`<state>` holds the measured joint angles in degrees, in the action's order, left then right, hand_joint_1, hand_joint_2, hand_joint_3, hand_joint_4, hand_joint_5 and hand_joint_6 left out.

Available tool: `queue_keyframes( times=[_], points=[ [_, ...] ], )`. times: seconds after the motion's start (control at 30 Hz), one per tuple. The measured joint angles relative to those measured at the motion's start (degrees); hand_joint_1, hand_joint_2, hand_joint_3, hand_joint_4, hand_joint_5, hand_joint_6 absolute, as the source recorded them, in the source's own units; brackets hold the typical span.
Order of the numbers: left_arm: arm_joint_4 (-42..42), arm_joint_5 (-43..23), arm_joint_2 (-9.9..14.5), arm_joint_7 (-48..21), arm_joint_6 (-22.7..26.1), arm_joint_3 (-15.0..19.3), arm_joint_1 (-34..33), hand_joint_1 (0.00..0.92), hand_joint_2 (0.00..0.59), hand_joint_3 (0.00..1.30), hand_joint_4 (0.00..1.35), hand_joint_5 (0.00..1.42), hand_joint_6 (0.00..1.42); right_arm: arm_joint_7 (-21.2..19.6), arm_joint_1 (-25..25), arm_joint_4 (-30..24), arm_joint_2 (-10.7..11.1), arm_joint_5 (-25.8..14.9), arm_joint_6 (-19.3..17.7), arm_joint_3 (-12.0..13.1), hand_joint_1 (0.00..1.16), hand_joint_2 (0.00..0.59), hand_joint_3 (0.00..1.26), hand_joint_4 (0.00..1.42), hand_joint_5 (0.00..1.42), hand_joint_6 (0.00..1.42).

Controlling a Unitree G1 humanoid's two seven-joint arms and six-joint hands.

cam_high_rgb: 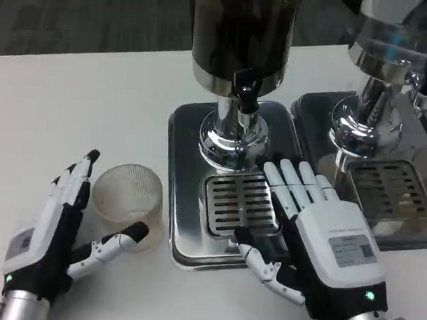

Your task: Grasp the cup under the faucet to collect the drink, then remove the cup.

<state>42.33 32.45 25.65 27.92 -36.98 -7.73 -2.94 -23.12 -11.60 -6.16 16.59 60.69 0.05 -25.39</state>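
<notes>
Clear ribbed plastic, the cup (pixel 128 197) looks light and crushable, so the spread, empty left hand (pixel 53 231) should clasp its sidewall gently.

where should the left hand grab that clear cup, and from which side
Around the ribbed side wall of the cup, coming from its left. It stands upright with its mouth up, and the left hand already flanks it, fingers to its left and thumb in front, not yet closed.
</notes>
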Motion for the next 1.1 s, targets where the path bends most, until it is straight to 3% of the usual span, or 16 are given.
queue_keyframes(
  times=[0.23,0.6,0.7,0.8,1.1],
  points=[
    [2.4,0.6,-0.8,2.0,-0.2,-1.5,-2.6,0.112,0.003,0.0,0.0,0.03,0.02,0.8,-0.3,-1.0,0.0,0.0,0.1,0.0,0.07,0.382,0.05,0.0,0.0,0.09],
    [6.1,0.8,-1.3,3.5,-1.7,-3.7,-4.7,0.274,0.059,0.0,0.0,0.29,0.31,1.4,-1.2,-1.3,0.0,0.0,0.8,0.2,0.07,0.387,0.07,0.0,0.0,0.11],
    [6.7,1.1,-1.8,5.2,-2.1,-4.4,-4.7,0.326,0.073,0.03,0.13,0.42,0.5,1.4,-1.4,-1.4,0.0,0.0,1.1,0.3,0.07,0.388,0.07,0.0,0.0,0.11],
    [6.7,1.9,-2.0,8.1,-2.3,-4.7,-4.8,0.396,0.087,0.17,0.32,0.6,0.71,1.5,-1.5,-1.4,0.0,0.0,1.1,0.3,0.07,0.388,0.07,0.0,0.0,0.12],
    [6.7,4.4,-2.3,15.0,-2.0,-5.6,-4.8,0.465,0.099,0.34,0.52,0.76,0.89,1.6,-1.6,-1.4,-0.1,-0.1,1.1,0.5,0.08,0.385,0.08,0.0,0.0,0.14]
  ],
)
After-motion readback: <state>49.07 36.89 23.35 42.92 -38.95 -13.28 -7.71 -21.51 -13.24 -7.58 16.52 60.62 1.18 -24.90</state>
